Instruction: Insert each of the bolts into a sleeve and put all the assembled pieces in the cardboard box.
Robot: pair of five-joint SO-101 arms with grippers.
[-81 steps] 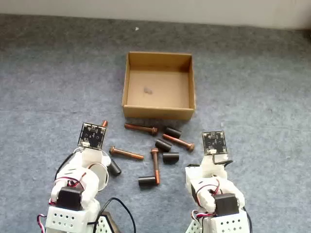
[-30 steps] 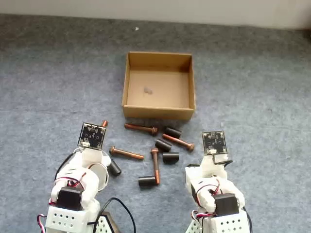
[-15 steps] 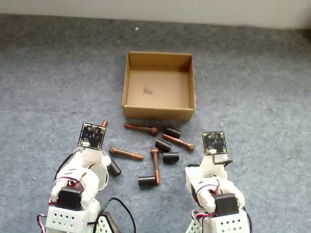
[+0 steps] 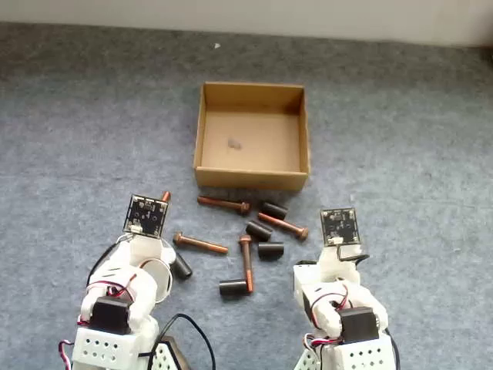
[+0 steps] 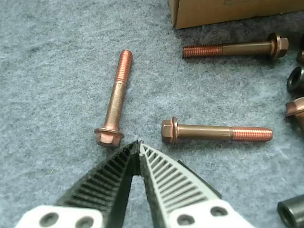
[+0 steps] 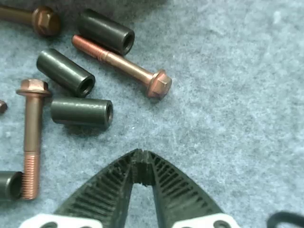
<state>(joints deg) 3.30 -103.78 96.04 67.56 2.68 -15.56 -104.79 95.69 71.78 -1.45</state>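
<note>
Presently, two grippers, both mine: left gripper point(image 5: 138, 145) and right gripper point(image 6: 141, 154), jaws closed tip to tip, nothing held; grey carpet point(image 4: 400, 154) lies open at 3 and 9 o'clock of the cardboard box point(image 4: 250, 179); box brown, open-topped, upright; bolts point(image 4: 200, 243) copper-coloured, flanged hex heads, part threaded, loose at the box's 6 o'clock; sleeves point(image 4: 270, 250) black, short, hollow, lying among them; one bolt head just beside my left tips.

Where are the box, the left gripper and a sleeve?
box point(image 4: 250, 179), high view, on its front wall.
left gripper point(image 5: 139, 144), left wrist view, between its fingertips.
sleeve point(image 6: 80, 112), right wrist view, middle of its side.
</note>
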